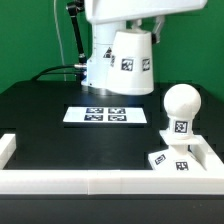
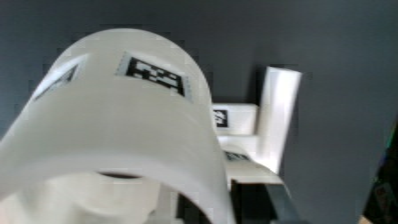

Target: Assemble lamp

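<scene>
Step in hand (judged): carry shade (image 1: 131, 62) over to bulb (image 1: 181, 104) and lower it on. Bulb already stands upright on base (image 1: 170, 160), which sits in the corner of the white fence (image 1: 60, 181), exterior view's right, near front.

To do it well: keep shade axis vertical, centre it over bulb before any descent, come down slow. Wide end must face down, so check orientation first. Risk: off-centre drop knocks bulb or shifts base.

Shade vs claw: shade hangs under the arm, off the table, above and behind the marker board (image 1: 101, 115), well apart from bulb. Wrist view: shade (image 2: 125, 130) fills the frame right at the claw, so clamped; fingers visible at its top in exterior view, claw is closed on it.
</scene>
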Motion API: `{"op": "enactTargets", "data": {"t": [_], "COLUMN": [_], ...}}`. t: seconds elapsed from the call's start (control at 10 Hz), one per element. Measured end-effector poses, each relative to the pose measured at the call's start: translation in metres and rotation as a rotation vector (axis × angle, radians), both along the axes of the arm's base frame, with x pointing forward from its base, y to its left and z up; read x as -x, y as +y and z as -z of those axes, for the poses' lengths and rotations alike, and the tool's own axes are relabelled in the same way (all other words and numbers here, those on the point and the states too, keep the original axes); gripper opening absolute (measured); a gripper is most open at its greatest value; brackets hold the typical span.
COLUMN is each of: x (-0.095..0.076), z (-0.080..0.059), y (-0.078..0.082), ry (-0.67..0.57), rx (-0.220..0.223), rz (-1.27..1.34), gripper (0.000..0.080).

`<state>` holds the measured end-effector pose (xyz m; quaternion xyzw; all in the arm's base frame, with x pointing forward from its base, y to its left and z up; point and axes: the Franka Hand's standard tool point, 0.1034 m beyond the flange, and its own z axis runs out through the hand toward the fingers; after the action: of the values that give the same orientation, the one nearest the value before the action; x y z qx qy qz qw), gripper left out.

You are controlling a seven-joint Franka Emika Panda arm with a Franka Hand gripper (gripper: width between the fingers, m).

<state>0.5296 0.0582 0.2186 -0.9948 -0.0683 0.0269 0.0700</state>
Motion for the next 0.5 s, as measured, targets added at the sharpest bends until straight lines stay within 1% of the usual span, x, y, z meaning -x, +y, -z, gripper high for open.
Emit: {"op": "enactTargets", "data": {"t": [0.1,0.2,0.5], "x": [-0.0013,0.0,-0.0001], "z": [-0.0018,0.0008,0.0009], "y": [0.0026,0.0011,0.002], "ry": [-0.003,0.002,0.002], "rx": [0.003,0.003,0.002], "rz": [-0.009,-0.007,-0.007], "gripper": [0.0044,0.0044,0.0044]}}
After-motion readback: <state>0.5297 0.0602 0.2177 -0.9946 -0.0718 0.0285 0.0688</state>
